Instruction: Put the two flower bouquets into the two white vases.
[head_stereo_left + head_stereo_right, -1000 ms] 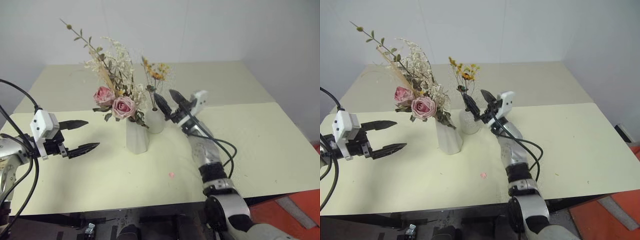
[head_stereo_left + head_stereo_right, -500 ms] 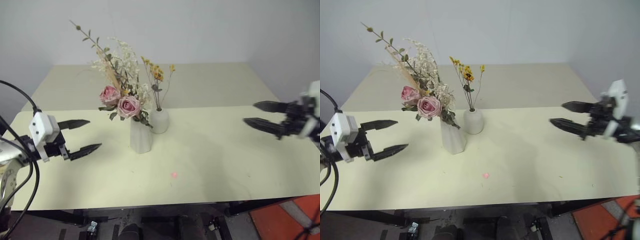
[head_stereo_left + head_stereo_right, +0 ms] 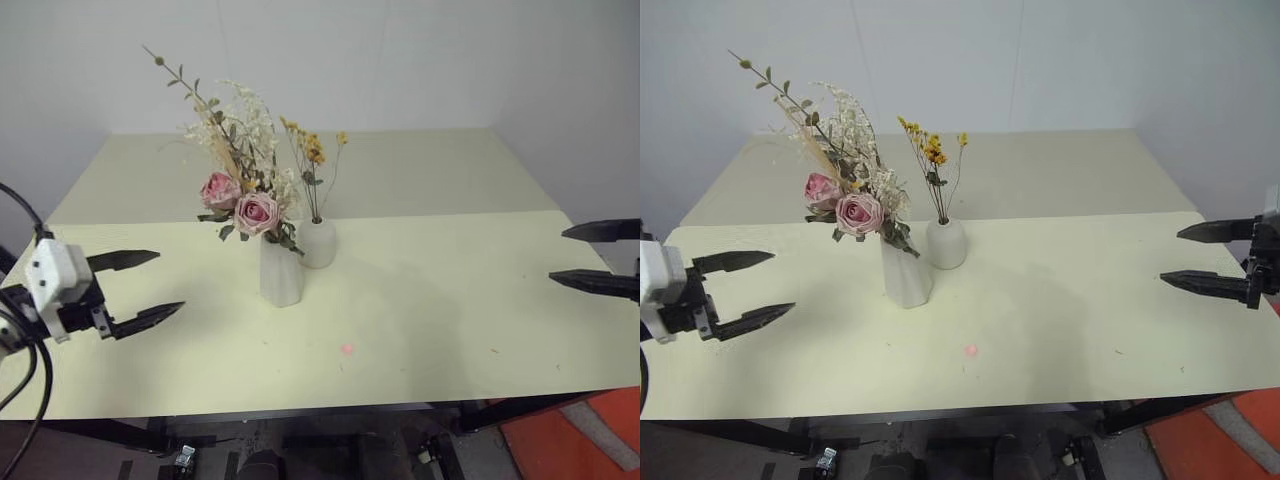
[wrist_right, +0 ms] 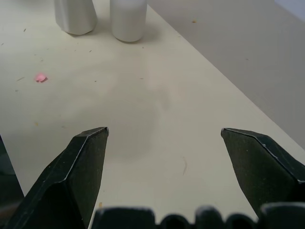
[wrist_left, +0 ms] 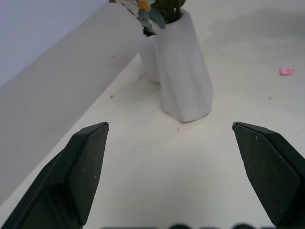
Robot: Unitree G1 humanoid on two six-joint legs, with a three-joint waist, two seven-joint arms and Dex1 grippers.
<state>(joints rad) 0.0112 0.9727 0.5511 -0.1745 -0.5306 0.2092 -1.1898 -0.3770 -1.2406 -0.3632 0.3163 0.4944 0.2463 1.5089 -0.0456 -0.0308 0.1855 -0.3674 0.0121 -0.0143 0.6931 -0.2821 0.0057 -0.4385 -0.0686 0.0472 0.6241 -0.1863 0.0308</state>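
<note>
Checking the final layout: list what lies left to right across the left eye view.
Left gripper → rose bouquet in the tall vase → orange sprig in the round vase → pink speck → right gripper.

Vases (image 3: 281, 272) matt white ceramic; table (image 3: 450, 300) smooth matt pale yellow; gripper fingers (image 5: 86, 167) matt black plastic.

bouquets (image 3: 240, 170) in vases (image 3: 281, 272), mid-table (image 3: 450, 300)
</note>
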